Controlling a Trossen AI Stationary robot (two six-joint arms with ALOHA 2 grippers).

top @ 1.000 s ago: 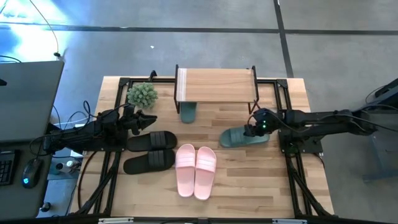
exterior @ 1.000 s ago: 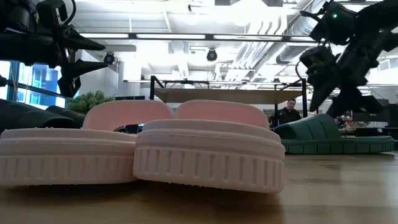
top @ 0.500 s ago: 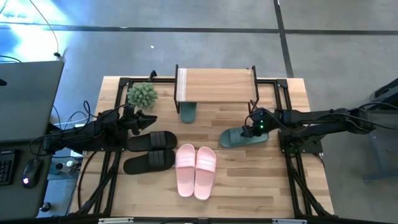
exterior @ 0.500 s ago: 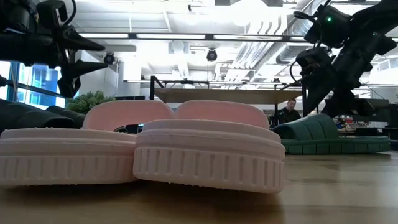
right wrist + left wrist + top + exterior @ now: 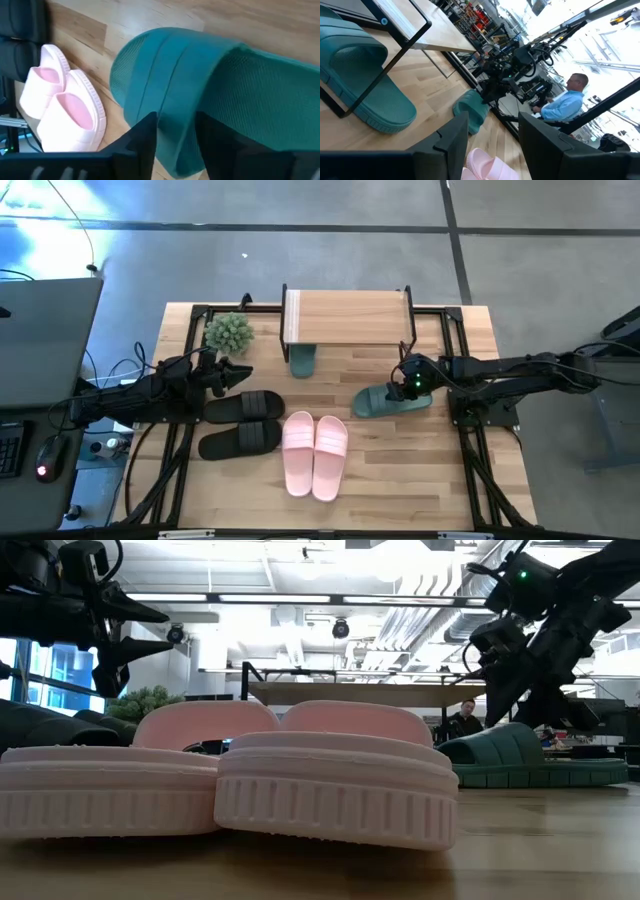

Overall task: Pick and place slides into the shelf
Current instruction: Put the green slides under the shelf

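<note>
My right gripper [image 5: 408, 385] is open and hangs just above the strap of a dark green slide [image 5: 392, 400] lying sole-down on the table right of centre. In the right wrist view its two fingers [image 5: 145, 140] frame that strap [image 5: 200, 90]. The other green slide [image 5: 303, 360] rests on the table under the shelf [image 5: 347, 318]. The pale pink pair [image 5: 315, 452] and the black pair [image 5: 243, 423] lie flat on the table near the front. My left gripper [image 5: 225, 372] waits open above the black pair.
A small green potted plant [image 5: 229, 332] stands left of the shelf. Black frame rails [image 5: 455, 340] run along the table's sides. A laptop [image 5: 45, 330] sits off the table's left edge. A person in a blue shirt [image 5: 565, 102] sits beyond the table.
My right gripper has moved a little toward the table's left edge and come in over the strap of the green slide, closing a little. The slide has not moved.
</note>
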